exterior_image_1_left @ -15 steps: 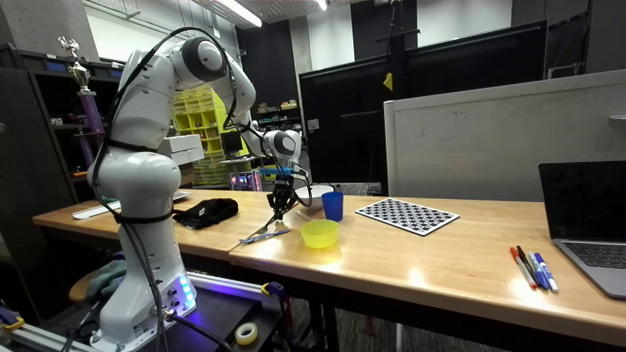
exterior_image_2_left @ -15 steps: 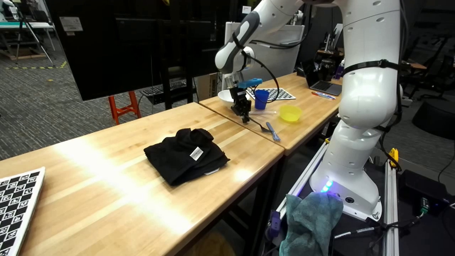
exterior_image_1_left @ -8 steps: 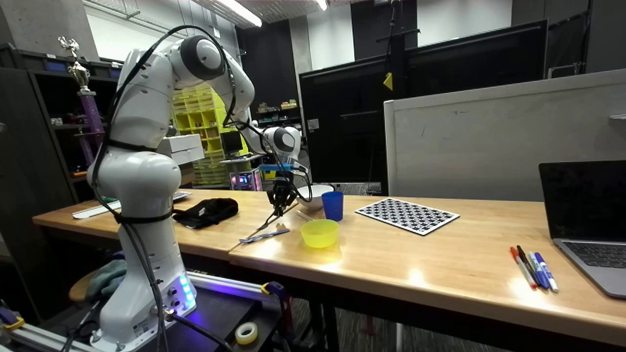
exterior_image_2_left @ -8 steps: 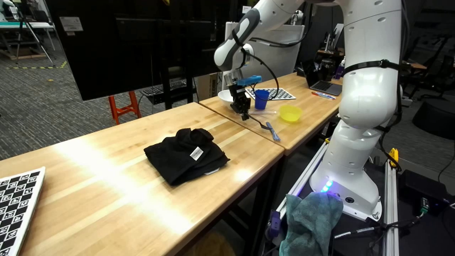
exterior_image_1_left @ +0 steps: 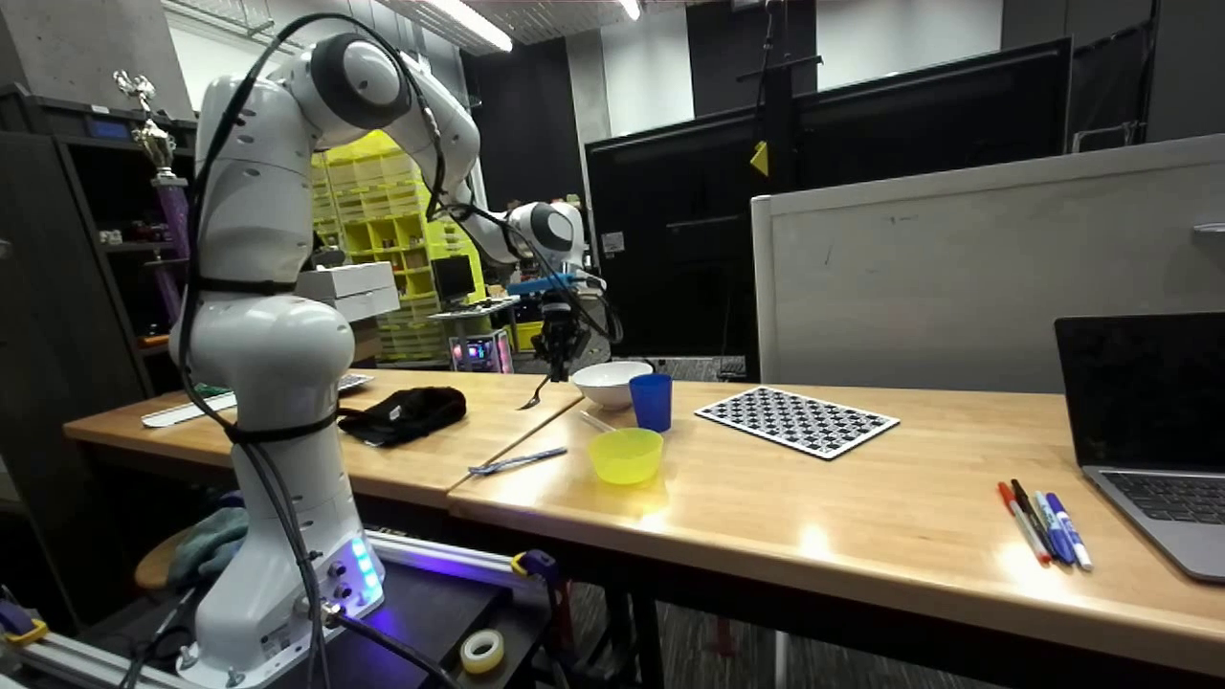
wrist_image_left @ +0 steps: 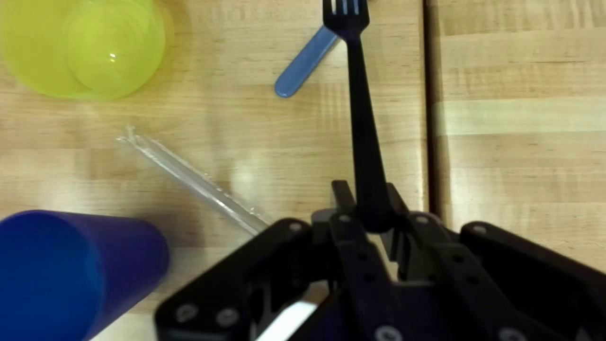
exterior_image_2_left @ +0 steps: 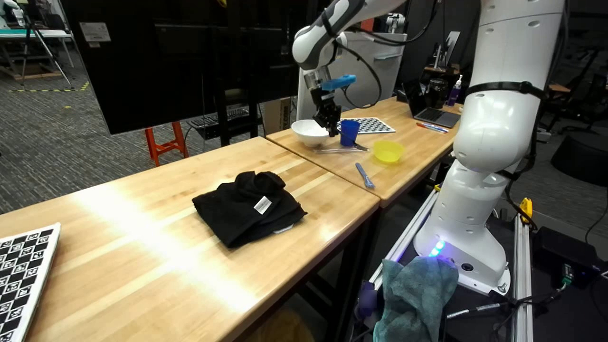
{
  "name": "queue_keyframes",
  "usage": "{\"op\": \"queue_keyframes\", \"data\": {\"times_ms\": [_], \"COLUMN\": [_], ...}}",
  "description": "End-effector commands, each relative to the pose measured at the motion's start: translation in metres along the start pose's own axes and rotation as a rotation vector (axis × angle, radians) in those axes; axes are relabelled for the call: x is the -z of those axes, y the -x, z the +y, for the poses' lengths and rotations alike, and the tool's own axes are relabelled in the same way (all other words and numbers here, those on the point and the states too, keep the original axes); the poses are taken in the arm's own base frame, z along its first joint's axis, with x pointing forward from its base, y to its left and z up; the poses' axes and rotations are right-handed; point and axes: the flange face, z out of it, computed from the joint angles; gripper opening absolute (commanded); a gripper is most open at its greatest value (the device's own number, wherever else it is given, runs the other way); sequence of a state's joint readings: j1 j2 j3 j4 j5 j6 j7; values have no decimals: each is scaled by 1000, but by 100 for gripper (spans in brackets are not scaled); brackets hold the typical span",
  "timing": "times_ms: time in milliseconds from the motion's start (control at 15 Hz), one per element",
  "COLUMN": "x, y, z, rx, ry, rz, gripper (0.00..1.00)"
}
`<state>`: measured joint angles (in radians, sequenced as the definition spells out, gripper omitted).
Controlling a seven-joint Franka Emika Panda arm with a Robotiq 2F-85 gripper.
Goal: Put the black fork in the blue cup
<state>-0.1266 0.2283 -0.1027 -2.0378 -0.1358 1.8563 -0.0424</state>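
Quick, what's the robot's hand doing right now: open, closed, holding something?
Hand: closed, holding the black fork by the end of its handle.

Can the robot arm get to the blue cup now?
Probably yes: in the wrist view, nothing stands between the gripper and the upright blue cup, though the gripper is shut on the black fork.

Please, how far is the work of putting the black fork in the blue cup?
Done: the black fork looks lifted, slanting down above the table. In hand: the gripper is shut on the fork's handle end. Left: the fork is outside the upright blue cup, so it likely needs carrying over, turning and lowering in.
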Motion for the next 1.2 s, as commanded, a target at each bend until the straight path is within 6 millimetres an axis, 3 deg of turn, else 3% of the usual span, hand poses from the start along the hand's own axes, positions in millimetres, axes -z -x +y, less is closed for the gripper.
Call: {"op": "queue_keyframes", "data": {"times_ms": [0, 267, 467, 933, 1133], "x": [44, 81, 99, 120, 124], "y": [38, 60, 62, 34, 27], "z": [23, 42, 47, 35, 44], "rx": [-90, -152, -166, -168, -153], "ry": [68, 161, 237, 329, 336], "rz": [77, 215, 311, 473, 529], "gripper": [4, 4, 4, 4, 4]}}
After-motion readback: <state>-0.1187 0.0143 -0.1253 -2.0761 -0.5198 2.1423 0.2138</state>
